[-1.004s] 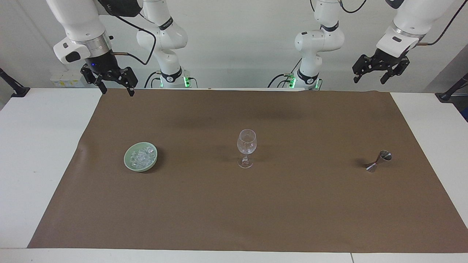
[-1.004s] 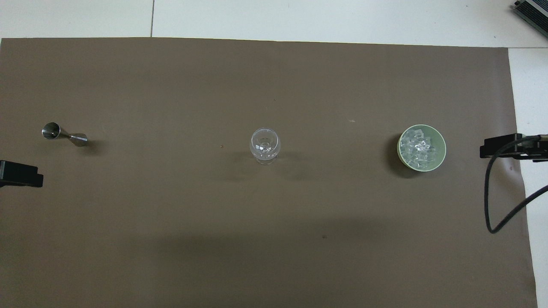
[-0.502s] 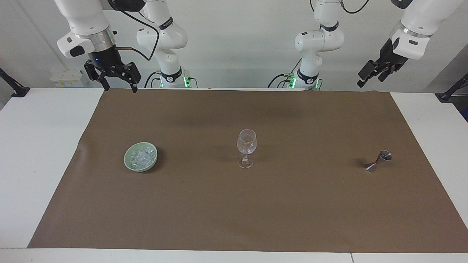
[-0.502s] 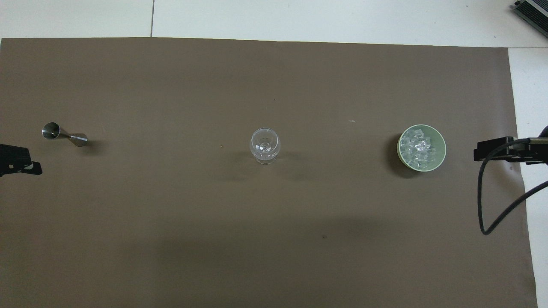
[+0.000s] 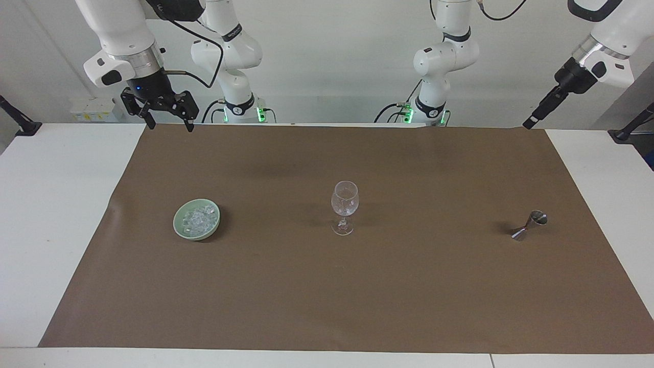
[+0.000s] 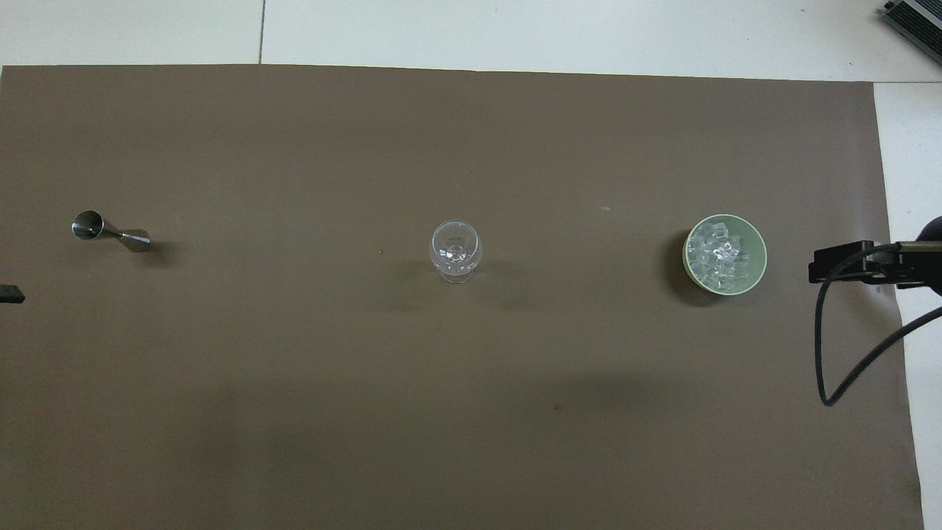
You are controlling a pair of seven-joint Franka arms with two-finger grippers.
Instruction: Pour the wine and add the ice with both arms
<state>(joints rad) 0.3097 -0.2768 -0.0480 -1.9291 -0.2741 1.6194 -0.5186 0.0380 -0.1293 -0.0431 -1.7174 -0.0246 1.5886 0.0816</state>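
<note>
Ice (image 5: 198, 220) sits in green bowl (image 5: 180, 228), toward the right arm's end from wine glass (image 5: 345, 205). Right gripper (image 5: 167, 120) open, empty, raised over mat edge. Left gripper (image 5: 531, 122) reads open, empty; jigger (image 5: 529, 226) toward its end.
</note>
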